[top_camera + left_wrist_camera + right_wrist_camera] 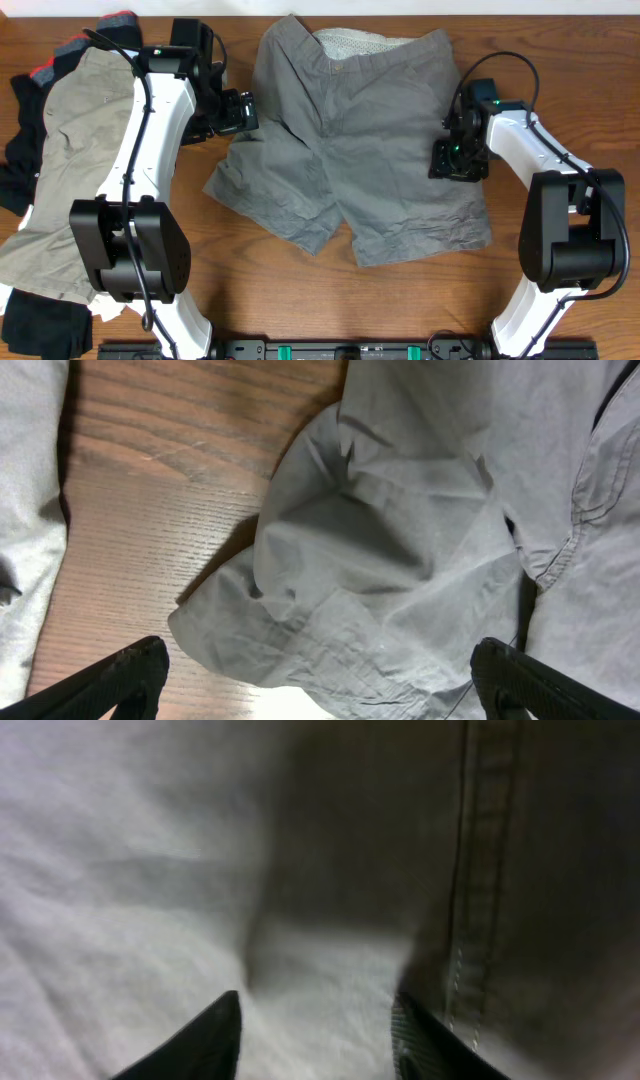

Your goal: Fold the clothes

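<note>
1. The right gripper (315,1020) is standing about half open. Its fingers (215,1040) are coming down on the grey shorts (350,150) with a ridge of cloth between them. I cannot tell whether they are pinching it.
2. This gripper is sitting at the 3 o'clock edge of the grey shorts.
3. The left gripper (318,685) is hanging wide open and holding nothing, over the leg hem at 9 o'clock.
4. The grey shorts are lying spread out mid-table (560,50). The khaki shorts (70,130) and darker pieces (20,170) are lying at the table's 9 o'clock.
</note>
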Controlling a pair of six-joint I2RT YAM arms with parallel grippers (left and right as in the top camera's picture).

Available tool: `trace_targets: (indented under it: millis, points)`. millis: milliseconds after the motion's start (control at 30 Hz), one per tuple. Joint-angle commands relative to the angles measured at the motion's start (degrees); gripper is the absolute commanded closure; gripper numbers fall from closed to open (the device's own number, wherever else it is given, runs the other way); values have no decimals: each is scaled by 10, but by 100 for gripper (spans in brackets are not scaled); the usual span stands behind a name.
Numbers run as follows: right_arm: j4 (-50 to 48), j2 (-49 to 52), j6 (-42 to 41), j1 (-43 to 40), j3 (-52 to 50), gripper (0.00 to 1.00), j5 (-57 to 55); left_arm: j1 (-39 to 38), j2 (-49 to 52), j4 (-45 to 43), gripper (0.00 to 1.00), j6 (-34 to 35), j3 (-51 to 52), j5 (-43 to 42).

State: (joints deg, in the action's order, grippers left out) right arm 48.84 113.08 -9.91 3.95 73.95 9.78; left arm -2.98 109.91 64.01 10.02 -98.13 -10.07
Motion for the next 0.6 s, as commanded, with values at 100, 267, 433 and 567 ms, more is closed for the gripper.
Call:
trace_targets:
  millis: [100, 267, 433, 567]
  points:
    - [-42, 2, -56, -3, -62, 67, -56, 4, 5, 0, 2, -12, 3, 7]
    - [-72, 2, -73, -35, -106, 69, -57, 8, 5, 1, 2, -14, 3, 7]
    - [-95, 2, -72, -89, -114, 71, -57, 19, 5, 14, 2, -17, 3, 7]
    - [-130, 2, -56, -134, -114, 71, -43, 28, 6, 32, 2, -29, 3, 7]
